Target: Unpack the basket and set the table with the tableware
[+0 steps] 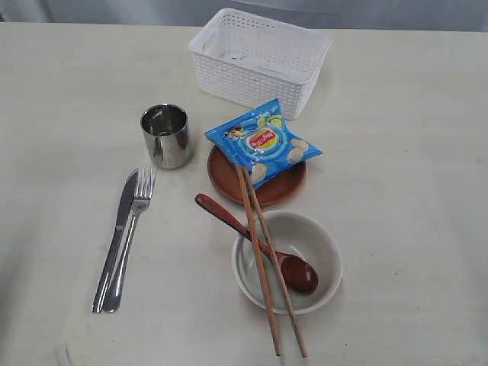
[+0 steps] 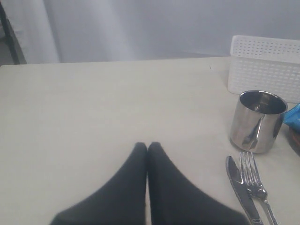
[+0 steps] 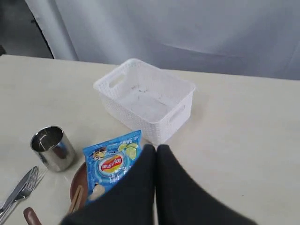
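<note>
Exterior view: your basket [image 1: 252,84] sat empty behind the plate [image 1: 225,179]. The chopsticks [image 1: 259,263] leaned from the plate across the bowl [image 1: 326,248], so a nudge could have rolled them off.

Left wrist: your left gripper [image 2: 147,146] was pinched together, empty, beyond the steel cup [image 2: 257,123] from the plate.

Right wrist: your right gripper [image 3: 156,149] was likewise, high above the table.
</note>
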`<state>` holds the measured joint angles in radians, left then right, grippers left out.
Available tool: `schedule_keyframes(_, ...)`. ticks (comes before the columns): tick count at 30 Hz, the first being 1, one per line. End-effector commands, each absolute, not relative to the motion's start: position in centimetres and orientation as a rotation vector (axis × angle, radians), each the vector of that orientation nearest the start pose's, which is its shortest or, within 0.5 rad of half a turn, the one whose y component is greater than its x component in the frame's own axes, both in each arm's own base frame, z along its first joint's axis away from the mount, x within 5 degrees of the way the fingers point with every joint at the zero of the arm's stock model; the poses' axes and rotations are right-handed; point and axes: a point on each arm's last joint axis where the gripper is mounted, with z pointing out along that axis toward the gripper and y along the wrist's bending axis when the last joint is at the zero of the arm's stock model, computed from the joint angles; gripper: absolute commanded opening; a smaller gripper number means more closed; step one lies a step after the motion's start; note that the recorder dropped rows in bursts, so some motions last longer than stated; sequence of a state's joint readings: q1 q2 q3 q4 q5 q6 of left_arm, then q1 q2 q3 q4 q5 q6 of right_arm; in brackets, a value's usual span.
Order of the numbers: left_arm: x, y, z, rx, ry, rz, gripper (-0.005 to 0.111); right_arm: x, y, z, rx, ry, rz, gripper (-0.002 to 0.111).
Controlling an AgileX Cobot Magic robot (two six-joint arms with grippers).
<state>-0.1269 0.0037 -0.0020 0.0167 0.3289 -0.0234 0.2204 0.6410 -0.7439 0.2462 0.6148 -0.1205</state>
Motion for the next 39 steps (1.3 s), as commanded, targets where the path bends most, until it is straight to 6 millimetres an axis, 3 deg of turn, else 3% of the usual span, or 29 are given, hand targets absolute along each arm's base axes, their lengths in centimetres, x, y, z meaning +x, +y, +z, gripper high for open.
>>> schedule_keyframes(1, 5.4, -0.7, 18.4, 0.113, 1.804, -0.091, 0.000, 8.8, 3.2, 35.8, -0.228, 1.882, 0.331, 0.000)
schedule_keyframes(10, 5.4, -0.7, 18.4, 0.113, 1.804, -0.091, 0.000, 4.5, 2.3, 37.0, -0.219, 1.701, 0.334, 0.000)
schedule_keyframes(19, 5.4, -0.7, 18.4, 0.113, 1.804, -0.091, 0.000, 1.6, 1.6, 37.4, -0.216, 1.583, 0.337, 0.000)
schedule_keyframes(39, 5.4, -0.6, 18.4, 0.111, 1.804, -0.090, 0.000, -0.3, 1.2, 37.4, -0.213, 1.501, 0.338, 0.000)
